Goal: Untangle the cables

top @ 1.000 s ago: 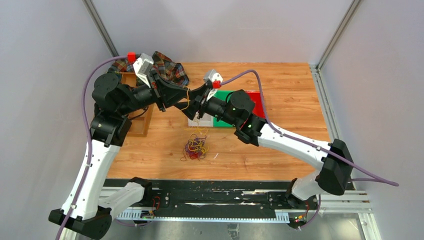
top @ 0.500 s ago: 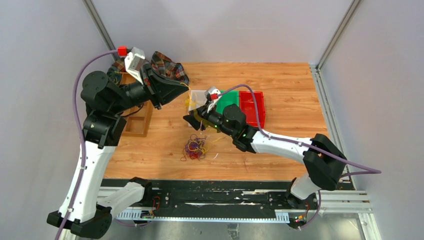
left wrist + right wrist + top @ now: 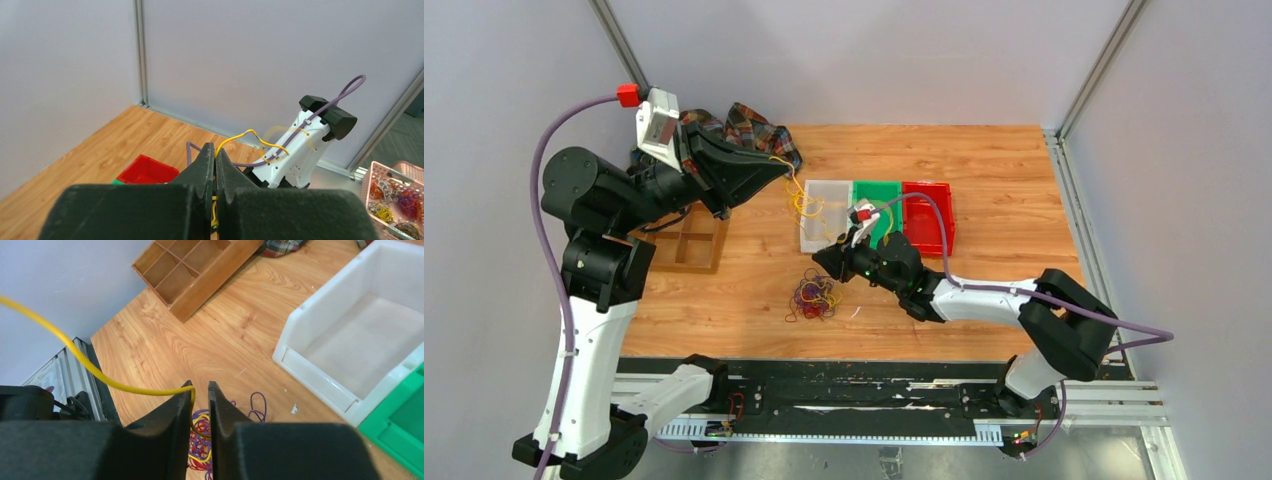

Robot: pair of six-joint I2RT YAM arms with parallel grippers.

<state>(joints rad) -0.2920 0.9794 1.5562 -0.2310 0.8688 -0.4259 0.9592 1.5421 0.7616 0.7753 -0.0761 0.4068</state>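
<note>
Currently: one yellow cable drawn out, the heap left on the table

Item 1, left claw [image 3: 215, 150]. The jaws are pressed together on the yellow cable [image 3: 160, 391], high above the far-left part of the table [image 3: 1004, 180]. Over the last second this arm has swung back and up toward the far-left corner, taking the strand with it.

Item 2, yellow cable. It runs from the left claw down in loose loops across the white bin [image 3: 816, 188] to the right claw [image 3: 200, 387]. More of it hangs in the air than a second ago.

Item 3, right claw. It has dropped from beside the bins to a low spot just far-right of the tangle of cables [image 3: 814, 297]. The jaws have been narrowing and now stand nearly together. A thin slit remains, wider than the strand, which lies inside it against one finger. This is not yet a pinch.

Item 4, tangle of cables. Red, yellow and purple-dark strands lie in one small heap mid-table, on the near side of the white bin and apart from it. Its position is unchanged.

Assessment. The two claws look set to hold one strand at two places now that it is free of the heap. The task is probably at an early stage, as most strands appear knotted together.
</note>
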